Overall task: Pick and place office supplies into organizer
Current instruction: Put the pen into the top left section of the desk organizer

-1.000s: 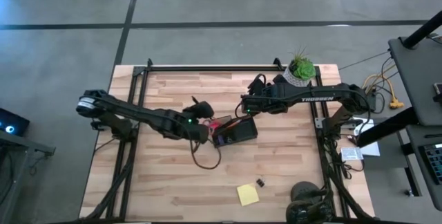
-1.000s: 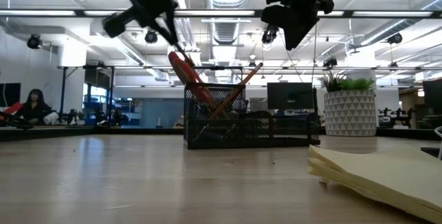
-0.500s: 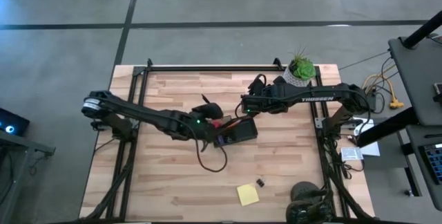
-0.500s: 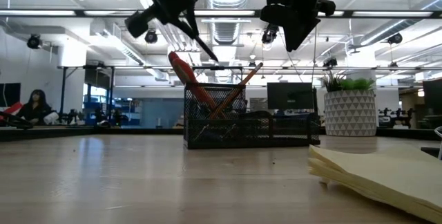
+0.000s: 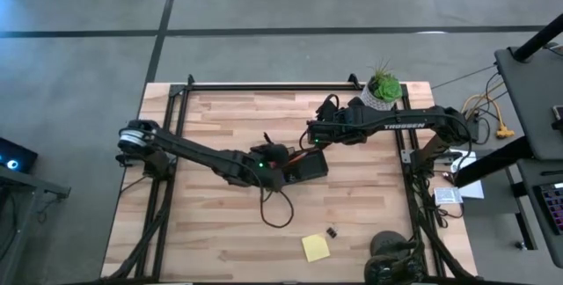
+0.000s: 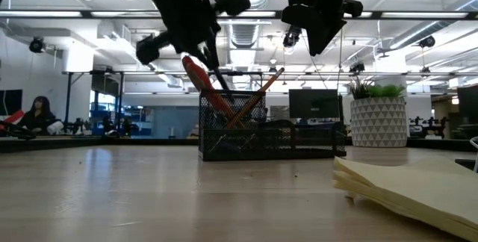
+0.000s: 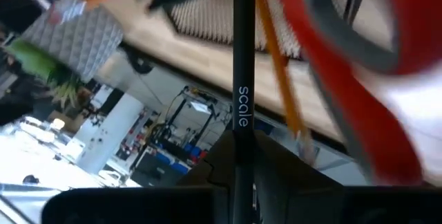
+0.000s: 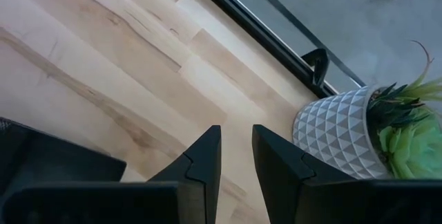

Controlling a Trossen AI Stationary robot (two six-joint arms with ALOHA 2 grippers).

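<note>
high view, plant beside right arm, sticky-note pad near clip

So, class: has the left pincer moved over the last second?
Yes. In the high view the left pincer has travelled rightward across the table, closing on the organizer, which stays put.

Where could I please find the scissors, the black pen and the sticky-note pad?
scissors [image 6: 200,79]: low view, red handle above the basket.
black pen [image 7: 242,79]: left wrist view, mid-barrel.
sticky-note pad [image 5: 316,248]: high view, top sheet's centre.

Two dark, slim arms: the right arm carries white "THOSSEN"-like lettering, the left arm a green light, a silver joint and a looping black cable.
</note>
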